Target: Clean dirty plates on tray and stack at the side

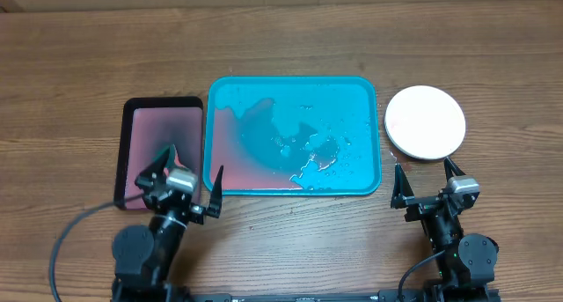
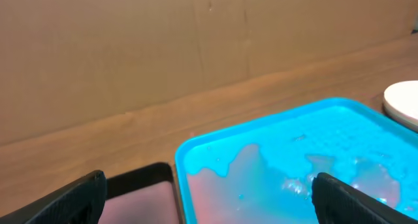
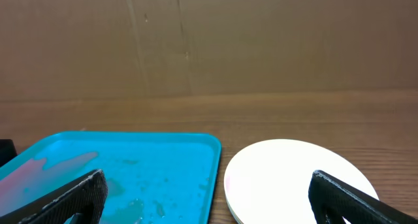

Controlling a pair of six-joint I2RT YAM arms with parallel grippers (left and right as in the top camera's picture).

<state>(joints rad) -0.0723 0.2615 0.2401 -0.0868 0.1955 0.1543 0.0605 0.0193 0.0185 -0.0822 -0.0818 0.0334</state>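
Left pincer over black-rimmed pinkish tray

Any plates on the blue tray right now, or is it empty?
No plates on it. The tray holds only wet pinkish smears; the white plate sits off it, on the table to its right.

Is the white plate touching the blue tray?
Apart. The right wrist view shows a strip of bare table between the white plate and the blue tray.
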